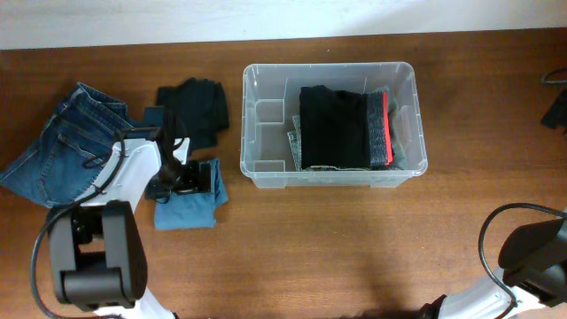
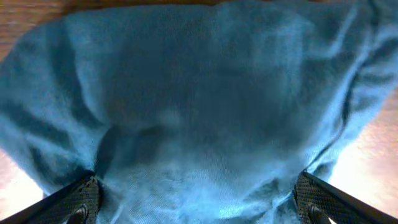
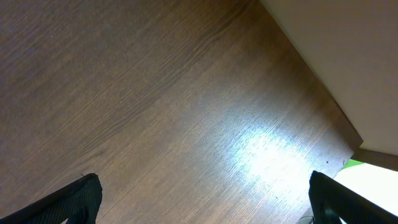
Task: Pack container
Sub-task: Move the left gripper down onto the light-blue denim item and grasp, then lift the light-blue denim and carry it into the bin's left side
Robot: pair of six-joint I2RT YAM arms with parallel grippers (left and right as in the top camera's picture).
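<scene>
The clear plastic container [image 1: 330,168] stands at the table's middle back. It holds a folded black garment [image 1: 332,127] and a grey one with a red edge [image 1: 380,128]. A folded blue cloth [image 1: 188,206] lies left of the container. My left gripper [image 1: 182,177] is down on the cloth's back edge. In the left wrist view the cloth [image 2: 199,106] fills the frame and the open fingers [image 2: 199,199] straddle it. My right gripper [image 3: 202,199] is open and empty over bare wood.
Blue jeans [image 1: 62,142] lie at the far left. A dark garment [image 1: 195,108] lies behind the blue cloth. The right arm's base and cable [image 1: 523,248] sit at the front right corner. A black object [image 1: 556,106] is at the right edge.
</scene>
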